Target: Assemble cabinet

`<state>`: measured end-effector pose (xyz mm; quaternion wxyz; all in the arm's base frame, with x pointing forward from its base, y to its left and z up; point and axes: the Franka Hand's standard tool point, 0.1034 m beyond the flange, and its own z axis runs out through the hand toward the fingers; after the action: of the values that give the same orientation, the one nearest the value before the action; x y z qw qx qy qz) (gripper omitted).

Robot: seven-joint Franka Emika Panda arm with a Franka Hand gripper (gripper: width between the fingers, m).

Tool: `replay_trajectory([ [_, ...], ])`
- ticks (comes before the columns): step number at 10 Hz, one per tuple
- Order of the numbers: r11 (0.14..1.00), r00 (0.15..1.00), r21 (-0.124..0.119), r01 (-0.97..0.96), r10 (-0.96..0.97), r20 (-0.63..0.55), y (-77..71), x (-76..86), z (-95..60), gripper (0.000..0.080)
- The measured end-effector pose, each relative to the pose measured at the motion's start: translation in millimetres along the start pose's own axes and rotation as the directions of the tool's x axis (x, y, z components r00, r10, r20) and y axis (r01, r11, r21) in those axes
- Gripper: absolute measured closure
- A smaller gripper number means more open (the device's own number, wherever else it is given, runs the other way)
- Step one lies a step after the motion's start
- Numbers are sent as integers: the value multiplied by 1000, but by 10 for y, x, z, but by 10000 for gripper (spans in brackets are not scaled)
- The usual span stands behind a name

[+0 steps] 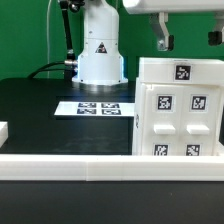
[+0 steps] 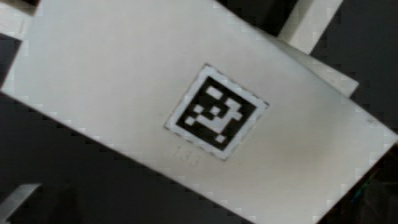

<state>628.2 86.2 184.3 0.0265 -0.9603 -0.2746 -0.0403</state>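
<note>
Standing upright on the black worktop (image 1: 40,100), the cabinet (image 1: 180,110) sits at the exterior view's right, its base against the white rail (image 1: 70,165) along the near edge. Front face shows two tall doors with two tags each; one more tag (image 1: 183,72) sits higher up on the box. Tool (image 1: 163,38) hangs above the cabinet's top edge in the exterior view, apart from it, not touching. Two dark fingers are clearly seen below the white wrist housing, spread wide apart; nothing visible in its hold. Wrist view looks down on a flat white cabinet face (image 2: 125,90) with a single square tag (image 2: 217,110), tilted across the frame, blurry; no fingertips clearly readable there. Marker board (image 1: 97,108) lies flat on the worktop left of the cabinet, just in front of the white robot base (image 1: 100,50). Small white block (image 1: 3,131) at the exterior view's far left edge.
</note>
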Motion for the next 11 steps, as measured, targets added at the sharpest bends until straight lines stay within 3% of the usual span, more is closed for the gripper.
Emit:
replay_trajectory([
  [3, 936, 936, -18, 353, -352, 27, 30, -24, 11, 2],
  [7, 728, 726, -2, 686, -684, 71, 10, -73, 58, 2],
  [8, 693, 691, 2, 721, -719, 73, 8, -92, 94, 2],
  [11, 698, 697, -16, 716, -713, 75, 19, -186, 290, 2],
])
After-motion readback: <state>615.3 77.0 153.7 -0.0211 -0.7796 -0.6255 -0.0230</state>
